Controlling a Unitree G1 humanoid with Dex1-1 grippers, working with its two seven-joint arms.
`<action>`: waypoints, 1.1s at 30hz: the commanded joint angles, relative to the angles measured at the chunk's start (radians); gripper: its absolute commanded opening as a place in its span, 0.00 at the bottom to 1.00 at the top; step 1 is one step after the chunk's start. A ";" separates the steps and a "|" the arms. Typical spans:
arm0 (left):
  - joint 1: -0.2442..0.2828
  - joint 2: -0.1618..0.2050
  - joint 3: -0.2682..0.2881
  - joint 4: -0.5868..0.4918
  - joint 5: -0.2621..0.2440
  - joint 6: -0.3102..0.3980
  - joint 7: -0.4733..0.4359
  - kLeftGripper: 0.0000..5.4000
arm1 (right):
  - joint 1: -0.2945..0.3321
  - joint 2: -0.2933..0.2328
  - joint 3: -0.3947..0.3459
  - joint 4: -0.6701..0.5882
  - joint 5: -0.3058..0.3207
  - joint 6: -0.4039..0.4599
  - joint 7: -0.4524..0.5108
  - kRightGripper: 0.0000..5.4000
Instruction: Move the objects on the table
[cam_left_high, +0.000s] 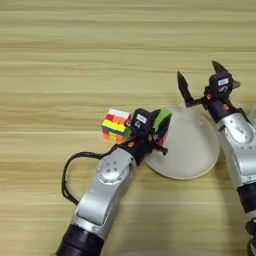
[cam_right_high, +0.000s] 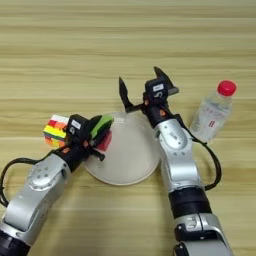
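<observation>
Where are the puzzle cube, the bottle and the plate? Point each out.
puzzle cube (cam_left_high: 114, 125): left eye view, on its coloured top and side face.
clear plastic bottle (cam_right_high: 212, 115): right eye view, on its clear body below the red cap.
round beige plate (cam_right_high: 131, 155): right eye view, on its bare inner surface.

Mount: stereo pair on the head, both eyes looking steeply down at the table (cam_left_high: 75, 50); wood fills each frame.
Facing: forward and away from the robot; both arms enter from the bottom edge.
Range: close; forearms look large, table edges out of frame.
Left eye: reaches further left; plate (cam_left_high: 192, 150) sits right of centre, right arm is cut by the right edge, bottle only a sliver at that edge.
Right eye: reaches further right; plate (cam_right_high: 130, 155) near centre, bottle (cam_right_high: 214, 112) fully in view, left arm runs off the left edge.
Overlap: plate, puzzle cube (cam_left_high: 115, 125), left gripper (cam_left_high: 159, 127), right gripper (cam_right_high: 145, 85).
</observation>
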 joint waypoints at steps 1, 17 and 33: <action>-0.033 -0.050 -0.022 0.067 0.008 -0.020 -0.008 0.24 | 0.015 -0.003 -0.007 -0.027 0.006 0.026 -0.009 1.00; -0.086 -0.112 -0.165 0.159 0.021 -0.060 -0.007 0.24 | 0.025 0.001 -0.008 -0.018 0.001 0.029 -0.013 1.00; -0.132 -0.132 -0.220 0.261 0.008 -0.094 0.001 0.24 | 0.035 0.006 -0.009 -0.013 -0.002 0.026 -0.020 1.00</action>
